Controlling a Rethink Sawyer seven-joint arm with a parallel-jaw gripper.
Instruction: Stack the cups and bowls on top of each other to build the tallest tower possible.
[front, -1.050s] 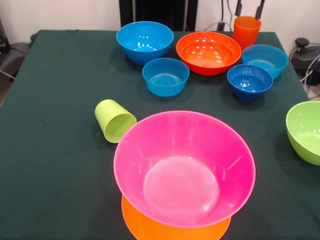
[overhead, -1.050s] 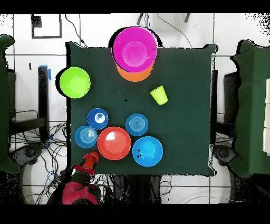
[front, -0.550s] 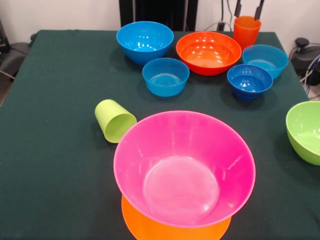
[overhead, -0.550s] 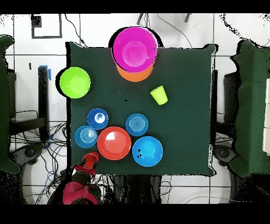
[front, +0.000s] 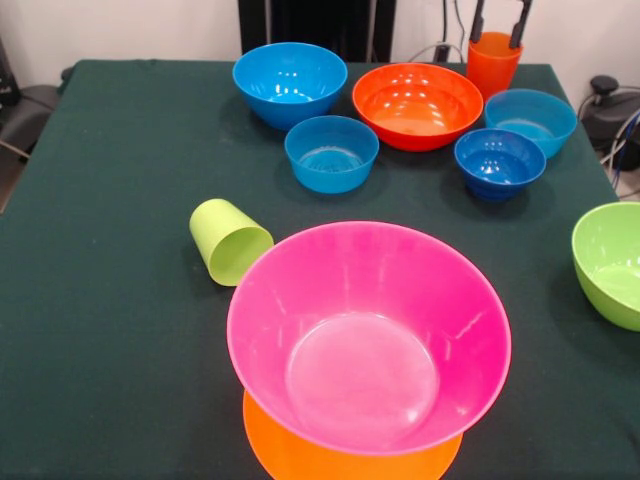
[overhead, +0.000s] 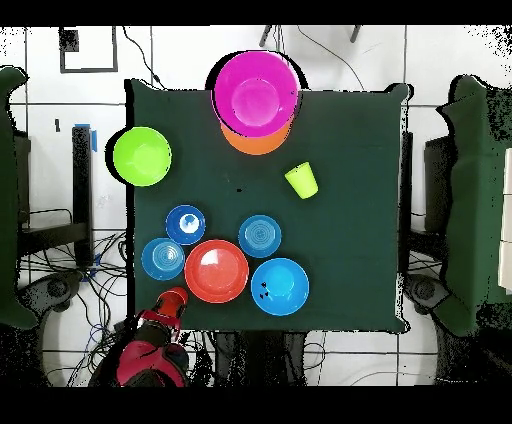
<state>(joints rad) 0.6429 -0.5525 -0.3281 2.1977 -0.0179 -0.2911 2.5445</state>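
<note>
Fingers (front: 479, 18) of the gripper (front: 498, 22) straddle the rim of the ribbed orange cup (front: 493, 62), spread apart, at a far corner of the table (front: 110, 150). Every bowl is empty. Pink bowl (front: 368, 335) sits upright on the inverted light-orange bowl (front: 300, 458) at the opposite edge; the smooth lime cup (front: 229, 241) lies on its side beside them. Only the overhead view shows the red arm (overhead: 150, 355).

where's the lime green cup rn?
Front view: the lime green cup lies on its side left of centre, just left of the pink bowl, in front of a small blue bowl.
</note>
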